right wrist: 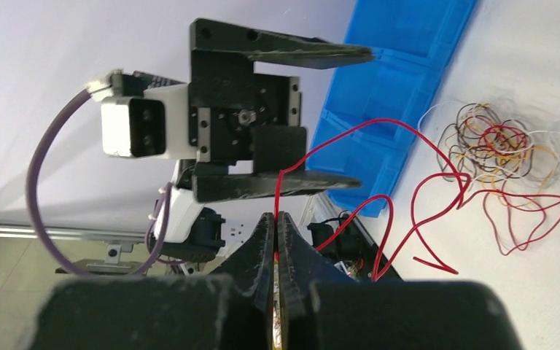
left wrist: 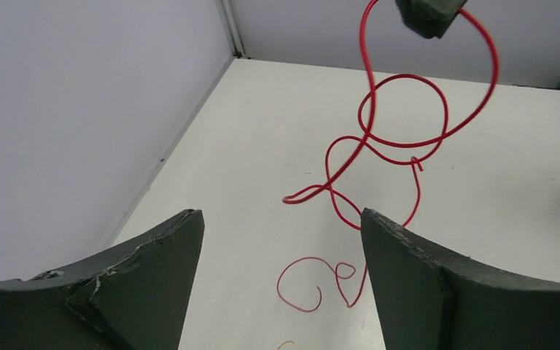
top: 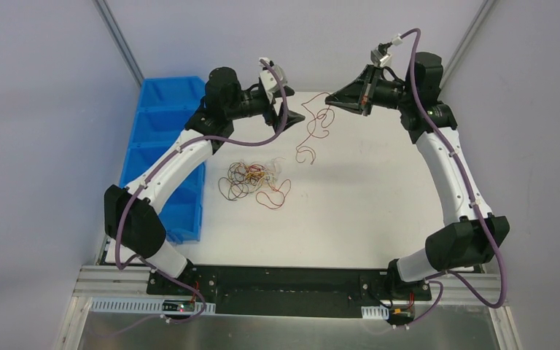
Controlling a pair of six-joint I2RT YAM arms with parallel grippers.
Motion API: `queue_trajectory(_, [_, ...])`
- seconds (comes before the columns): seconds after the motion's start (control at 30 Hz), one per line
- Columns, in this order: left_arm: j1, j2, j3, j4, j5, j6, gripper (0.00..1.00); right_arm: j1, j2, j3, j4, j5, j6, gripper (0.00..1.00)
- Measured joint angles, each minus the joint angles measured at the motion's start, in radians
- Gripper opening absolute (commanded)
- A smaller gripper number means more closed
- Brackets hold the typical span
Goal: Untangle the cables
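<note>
A tangled bunch of thin cables [top: 251,179], red, orange-yellow, black and white, lies on the white table left of centre; it also shows in the right wrist view [right wrist: 496,146]. My right gripper [top: 329,98] is shut partway along a single red cable [top: 319,122] and holds it up, apart from the bunch. The cable hangs in loops with its lower end on the table [left wrist: 299,284]. In the right wrist view the red cable [right wrist: 276,193] enters the closed right gripper [right wrist: 276,216]. My left gripper [top: 292,117] is open and empty, just left of the hanging cable [left wrist: 445,109], fingers wide around nothing [left wrist: 281,219].
A row of blue bins [top: 164,142] stands along the table's left side, also seen in the right wrist view [right wrist: 401,73]. Grey walls close in the far side and both flanks. The tip of an orange wire [left wrist: 284,343] lies on the table below the left gripper.
</note>
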Motion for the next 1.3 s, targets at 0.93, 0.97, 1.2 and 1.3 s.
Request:
queue_trajectory(0.93, [-0.027,0.059,0.056,0.114,-0.049,-0.063,0.00,0.014,0.074,0.077,0.078,-0.079,0.140,0.00])
queue_trajectory(0.97, [-0.027,0.069,0.074,0.114,-0.054,-0.079,0.00,0.014,0.074,0.075,0.077,-0.079,0.139,0.00])
queue_trajectory(1.2, [0.000,0.100,0.248,0.046,-0.103,-0.253,0.00,0.006,0.077,0.071,-0.098,0.079,-0.115,0.09])
queue_trajectory(1.3, [0.000,0.151,0.397,-0.049,-0.111,-0.326,0.00,0.074,0.096,0.085,-0.123,0.191,-0.248,0.43])
